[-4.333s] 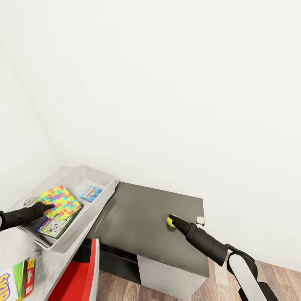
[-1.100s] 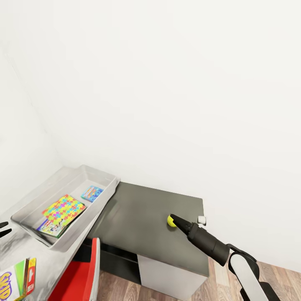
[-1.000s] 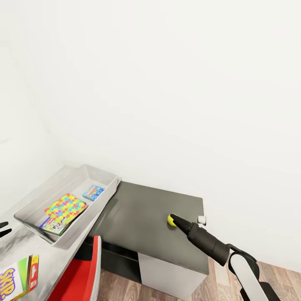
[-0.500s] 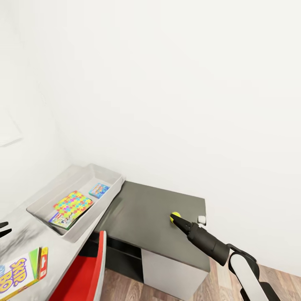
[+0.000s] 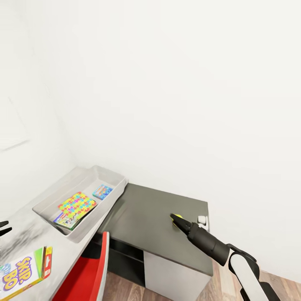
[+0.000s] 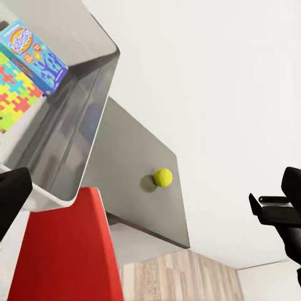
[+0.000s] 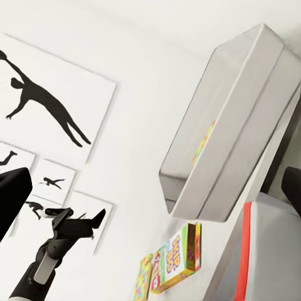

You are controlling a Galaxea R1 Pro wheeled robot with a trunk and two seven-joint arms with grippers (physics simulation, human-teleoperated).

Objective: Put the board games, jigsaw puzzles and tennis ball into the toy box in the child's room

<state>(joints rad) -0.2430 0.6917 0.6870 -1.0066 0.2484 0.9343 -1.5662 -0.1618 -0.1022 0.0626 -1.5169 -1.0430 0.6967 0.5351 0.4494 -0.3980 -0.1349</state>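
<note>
The tennis ball lies on the lower dark-topped section of the table, near its far right corner. The right gripper is in the air away from the ball, which shows in the head view as a yellow sliver behind the fingertips; the left wrist view shows the ball resting alone on the dark top. The right fingers are apart, not closed on the ball. The left gripper is at the head view's left edge, fingers spread and empty. The toy box stands on the white desk top, touching the dark section's edge, and already holds a jigsaw puzzle on top of a game box, plus a smaller blue box. The Skip-Bo box lies on the white top outside the toy box. Judgement: the step in hand is turning towards the Skip-Bo box. Later, the ball will roll readily, so the fingers should straddle its widest part, close squarely, and lift only once the grip is confirmed; then carry it over the box wall and release low.
</note>
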